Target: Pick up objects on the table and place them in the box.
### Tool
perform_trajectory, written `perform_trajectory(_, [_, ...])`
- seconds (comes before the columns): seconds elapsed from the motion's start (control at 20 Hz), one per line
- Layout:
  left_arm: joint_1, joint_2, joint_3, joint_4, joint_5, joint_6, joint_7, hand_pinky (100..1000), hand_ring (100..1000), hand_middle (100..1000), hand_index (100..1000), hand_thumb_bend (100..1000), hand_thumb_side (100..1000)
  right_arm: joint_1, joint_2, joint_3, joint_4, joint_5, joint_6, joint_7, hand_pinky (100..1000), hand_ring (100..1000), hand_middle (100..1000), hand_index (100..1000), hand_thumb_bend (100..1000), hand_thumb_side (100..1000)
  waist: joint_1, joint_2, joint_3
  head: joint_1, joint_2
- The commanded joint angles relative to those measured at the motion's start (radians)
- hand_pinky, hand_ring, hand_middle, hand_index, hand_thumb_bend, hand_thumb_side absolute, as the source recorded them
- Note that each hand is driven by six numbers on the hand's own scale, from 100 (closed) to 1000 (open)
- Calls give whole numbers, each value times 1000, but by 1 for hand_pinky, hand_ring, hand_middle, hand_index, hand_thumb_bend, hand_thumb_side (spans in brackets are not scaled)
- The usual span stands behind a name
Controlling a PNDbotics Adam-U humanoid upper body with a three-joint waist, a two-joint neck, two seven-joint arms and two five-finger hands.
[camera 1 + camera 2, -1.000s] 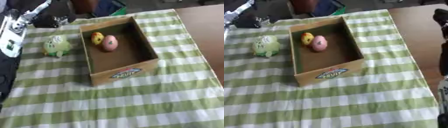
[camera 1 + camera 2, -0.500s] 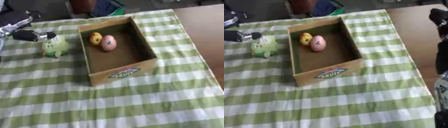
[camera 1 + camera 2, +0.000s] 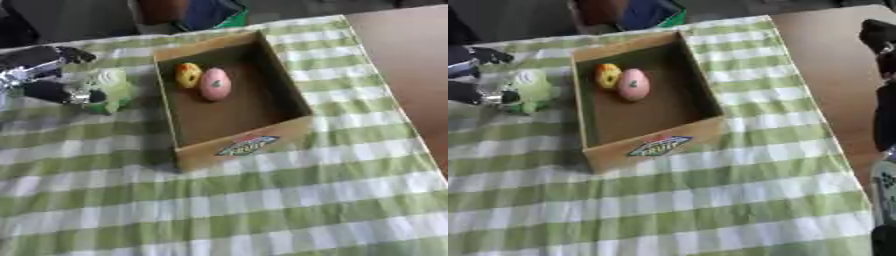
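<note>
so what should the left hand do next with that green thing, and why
Probably close its fingers on the green toy and lift. The left hand is right at the toy, on its left side, one finger above and one below, while the toy sits on the checked cloth just outside the box, which already holds a yellow and a pink object.

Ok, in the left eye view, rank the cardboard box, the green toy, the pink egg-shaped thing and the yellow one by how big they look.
1. cardboard box
2. green toy, partly hidden by the left hand
3. pink egg-shaped thing
4. yellow one, only slightly smaller than the pink
</note>
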Motion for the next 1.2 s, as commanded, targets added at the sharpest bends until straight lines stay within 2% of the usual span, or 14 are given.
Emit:
perform_trajectory(0.05, [-28,34,17,23,-29,9,30,654,923,913,1000,609,849,-14,-22,-5,-20,2,0,9,820,708,456,828,100,767,-1,-12,-4,9,-20])
perform_trajectory(0.35, [-35,32,17,52,-76,18,94,653,923,913,1000,613,846,-15,-21,-5,-20,1,1,13,820,708,456,828,100,766,0,-7,-9,12,-25])
perform_trajectory(0.4, [-36,33,19,53,-79,18,99,640,922,913,1000,646,830,-15,-22,-5,-20,1,1,14,823,709,453,829,100,763,1,-5,-9,13,-25])
perform_trajectory(0.45, [-38,46,28,49,-88,25,109,638,921,912,1000,643,831,-15,-22,-4,-20,0,2,17,823,709,453,830,100,762,1,2,-11,16,-29])
perform_trajectory(0.65, [-36,46,24,53,-146,80,166,623,904,878,969,566,838,-16,-21,-3,-20,-3,5,26,825,711,452,831,100,759,2,13,-19,26,-35])
perform_trajectory(0.8, [-38,28,14,58,-177,89,209,596,873,825,878,463,780,-13,-20,-6,-20,-2,8,27,826,711,451,832,100,756,1,14,-16,25,-30])
perform_trajectory(0.95, [-40,22,8,61,-184,76,229,584,863,816,792,396,727,-12,-19,-7,-20,-2,11,26,827,712,451,832,100,756,2,15,-15,27,-28])
perform_trajectory(1.1, [-39,20,9,61,-181,74,242,574,853,805,730,263,663,-11,-19,-9,-20,-2,12,25,828,712,450,832,100,757,1,14,-17,27,-29])
perform_trajectory(1.2, [-39,19,8,57,-172,75,249,566,842,790,706,125,595,-10,-18,-10,-20,-2,13,25,828,713,451,833,100,755,0,14,-16,26,-27])
